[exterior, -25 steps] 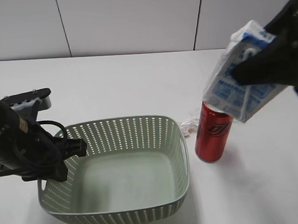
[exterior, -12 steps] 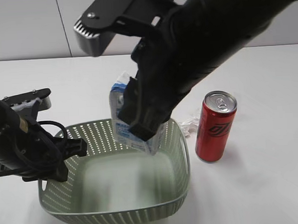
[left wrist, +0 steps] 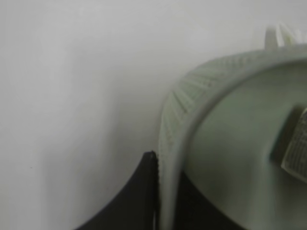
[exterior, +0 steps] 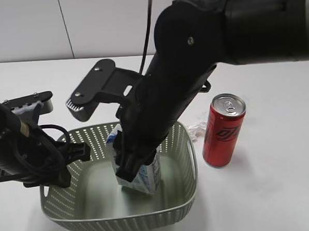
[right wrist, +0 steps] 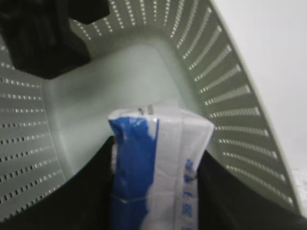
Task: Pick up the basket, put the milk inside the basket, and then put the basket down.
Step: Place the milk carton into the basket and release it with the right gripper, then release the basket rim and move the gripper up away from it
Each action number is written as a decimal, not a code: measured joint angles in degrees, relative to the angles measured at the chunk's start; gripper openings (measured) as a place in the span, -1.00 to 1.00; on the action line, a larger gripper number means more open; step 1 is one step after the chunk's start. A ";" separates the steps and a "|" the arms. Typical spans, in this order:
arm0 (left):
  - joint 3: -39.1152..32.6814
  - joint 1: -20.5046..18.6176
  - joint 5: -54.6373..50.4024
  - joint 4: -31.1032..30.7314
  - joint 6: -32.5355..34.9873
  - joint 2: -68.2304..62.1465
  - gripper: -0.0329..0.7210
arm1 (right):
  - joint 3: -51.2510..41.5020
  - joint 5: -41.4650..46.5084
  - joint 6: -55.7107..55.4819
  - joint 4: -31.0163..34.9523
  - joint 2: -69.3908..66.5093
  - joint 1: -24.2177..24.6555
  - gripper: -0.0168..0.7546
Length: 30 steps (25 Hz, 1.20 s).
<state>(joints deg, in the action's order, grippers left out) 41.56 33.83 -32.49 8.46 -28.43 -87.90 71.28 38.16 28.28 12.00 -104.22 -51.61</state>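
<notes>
From the exterior view, the basket point(exterior: 117, 200) is held a little over the white table point(exterior: 262, 192), and everything else is easiest placed against it. The right gripper point(exterior: 127, 168) reaches down inside the basket, its jaws clamped on the milk point(exterior: 143, 177), which stands tilted with its bottom at or near the basket floor; I cannot tell if it touches. The left gripper point(exterior: 64, 164) is at the basket's left wall, clasping the rim there. A red can point(exterior: 222, 130) stands upright just to the right of the basket, apart from it, with a crumpled bit of white paper point(exterior: 196, 129) near the basket's far right corner.

In the left wrist view, the basket's rim point(left wrist: 168, 143) runs between two dark fingers point(left wrist: 129, 201), one outside and one inside the wall, closed on it. A printed corner of the milk point(left wrist: 295, 158) shows inside the basket.

In the right wrist view, the milk point(right wrist: 153, 158) is pinched between the two dark fingers point(right wrist: 86, 191) above the basket floor point(right wrist: 120, 81), inside the slotted walls.
</notes>
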 joint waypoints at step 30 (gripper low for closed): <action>-0.20 0.00 -4.21 -0.64 0.09 -0.47 -0.92 | 0.19 9.97 -15.07 -3.32 18.20 14.04 0.55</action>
<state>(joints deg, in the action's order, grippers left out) 41.37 33.83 -36.70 7.82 -28.35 -88.37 71.47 48.13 13.22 8.68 -86.03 -37.57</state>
